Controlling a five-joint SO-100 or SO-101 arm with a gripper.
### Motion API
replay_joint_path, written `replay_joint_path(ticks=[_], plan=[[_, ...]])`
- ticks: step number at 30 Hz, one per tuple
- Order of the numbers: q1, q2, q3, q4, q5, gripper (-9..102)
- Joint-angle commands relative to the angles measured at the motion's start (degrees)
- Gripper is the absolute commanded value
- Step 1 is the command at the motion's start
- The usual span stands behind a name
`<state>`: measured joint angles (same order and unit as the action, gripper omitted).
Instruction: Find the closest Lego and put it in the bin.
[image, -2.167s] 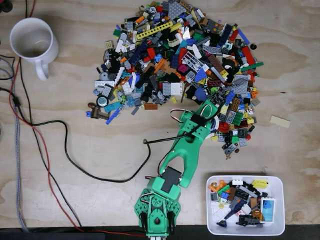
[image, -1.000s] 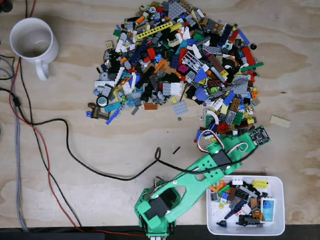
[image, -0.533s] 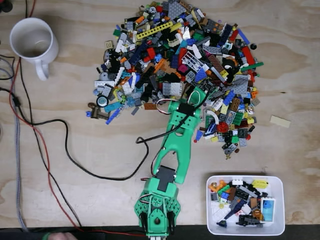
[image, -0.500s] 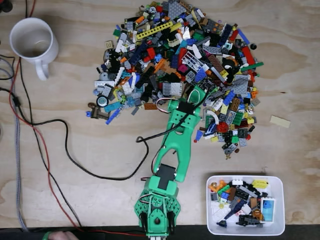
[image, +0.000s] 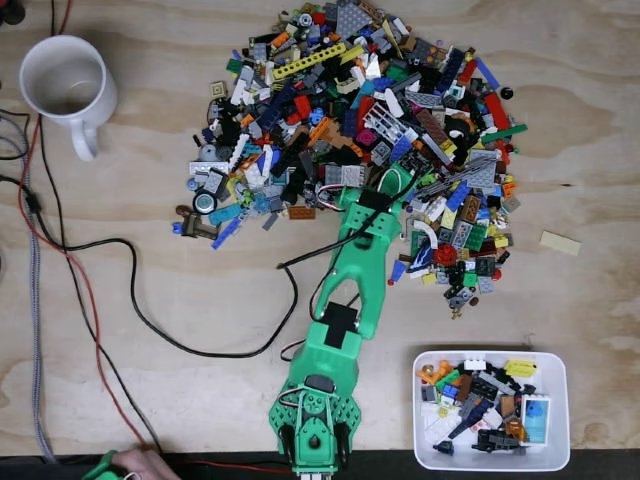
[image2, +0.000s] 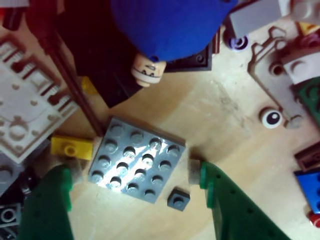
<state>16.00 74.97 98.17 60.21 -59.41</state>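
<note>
In the wrist view a grey four-by-four Lego plate (image2: 135, 160) lies flat on the wood, directly between my two green fingers (image2: 47, 205). My gripper (image2: 134, 172) is open, straddles the plate and holds nothing. A tiny dark grey stud piece (image2: 178, 199) sits just right of the plate. In the fixed view my gripper (image: 383, 187) reaches into the lower edge of the big Lego pile (image: 350, 110), and the arm covers the plate. The white bin (image: 566, 400) stands at the lower right with several pieces in it.
A yellow brick (image2: 71, 147), a minifigure head (image2: 147, 70) and a blue dome (image2: 170, 25) crowd the plate. A white mug (image: 65, 85) stands top left. Black and red cables (image: 150, 320) trail across the left. A tan piece (image: 560, 243) lies at right. A hand (image: 150, 465) shows at bottom left.
My arm swung from beside the bin back to the pile edge, then stretched slightly further up into it. The hand at the bottom left came further into view.
</note>
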Motion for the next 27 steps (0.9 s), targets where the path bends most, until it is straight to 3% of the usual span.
replay_joint_path(ticks=[1,15,27], plan=[[-0.18,0.44,-4.48,-0.7,0.7,26],[0.18,1.76,-2.9,0.7,-5.01,12],[5.27,16.0,-5.62,6.86,-9.49,13]])
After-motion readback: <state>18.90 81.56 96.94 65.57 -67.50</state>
